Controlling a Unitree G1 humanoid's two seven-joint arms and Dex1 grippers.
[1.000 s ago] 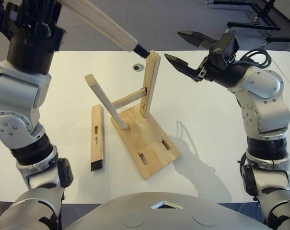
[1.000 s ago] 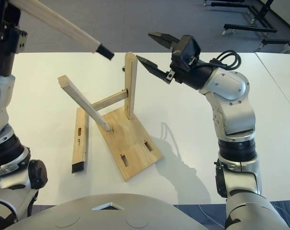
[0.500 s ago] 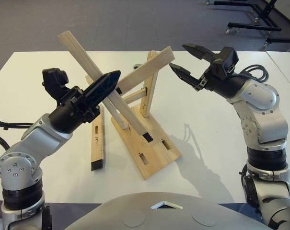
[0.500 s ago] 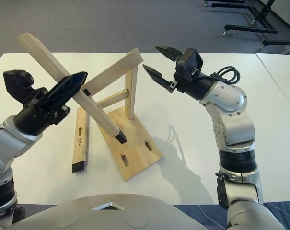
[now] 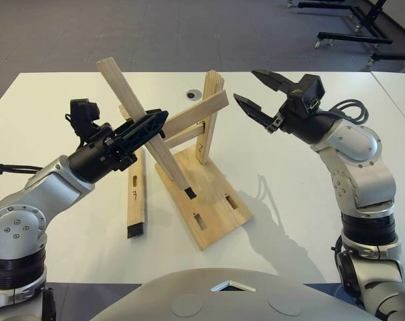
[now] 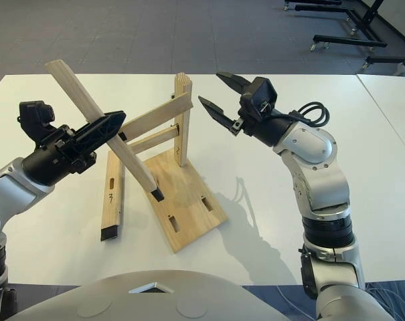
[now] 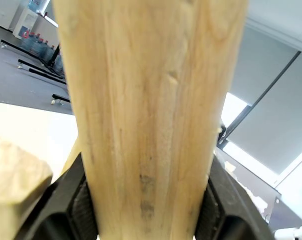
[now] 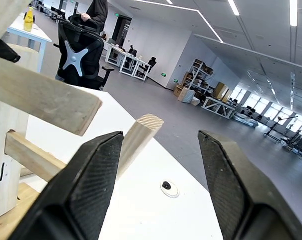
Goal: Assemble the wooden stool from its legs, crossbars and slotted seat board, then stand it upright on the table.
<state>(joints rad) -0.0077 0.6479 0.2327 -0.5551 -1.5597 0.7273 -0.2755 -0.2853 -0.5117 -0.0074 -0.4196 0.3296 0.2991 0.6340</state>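
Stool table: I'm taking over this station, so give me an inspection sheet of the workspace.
Surface: white table, no spills seen.
Job's things: slotted wooden seat board lies flat; two pale wooden legs stand in it, a crossbar joined; a slotted leg lies loose beside it.
Clutter: small dark round disc behind the board.
Grippers: left gripper shut on a tilted black-tipped leg; right gripper open near a standing leg's top.
Cables: black cable loops on the right forearm.
Surroundings: grey floor, black wheeled frames.
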